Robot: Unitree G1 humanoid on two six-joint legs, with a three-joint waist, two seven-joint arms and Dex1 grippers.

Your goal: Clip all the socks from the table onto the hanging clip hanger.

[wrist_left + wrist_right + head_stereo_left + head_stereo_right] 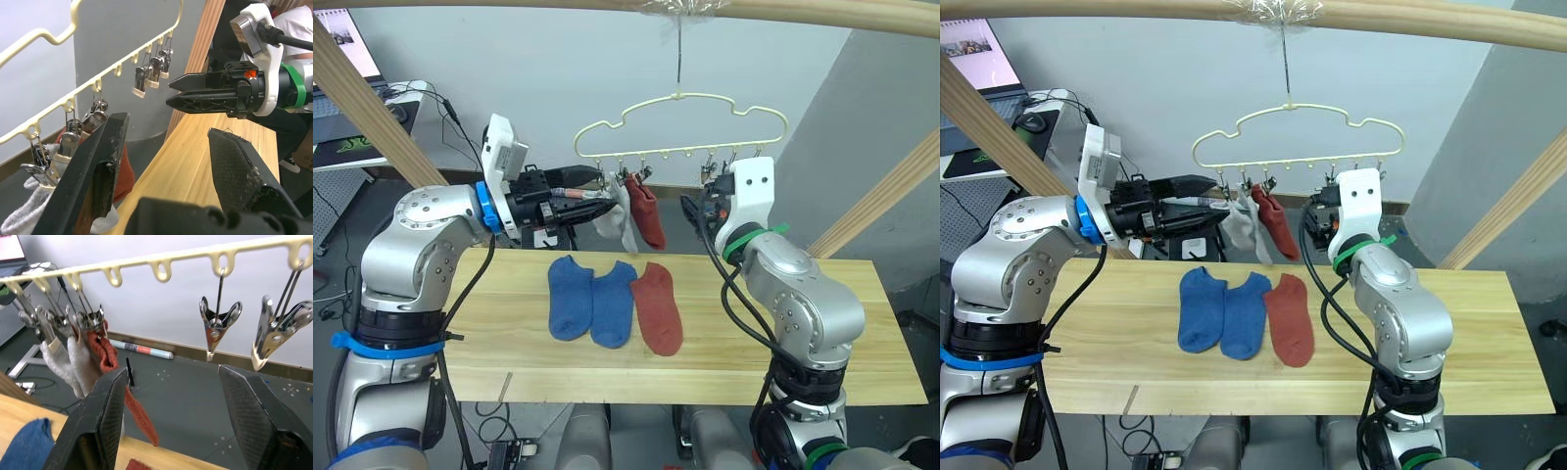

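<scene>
Socks: 3 on table (2 blue, 1 red), 3 clipped; both hands open, empty

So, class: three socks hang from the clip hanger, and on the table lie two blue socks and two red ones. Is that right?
Not quite. The table holds two blue socks but just one red sock, as the left eye view shows. Three socks do hang from the clip hanger: two grey and one red.
</scene>
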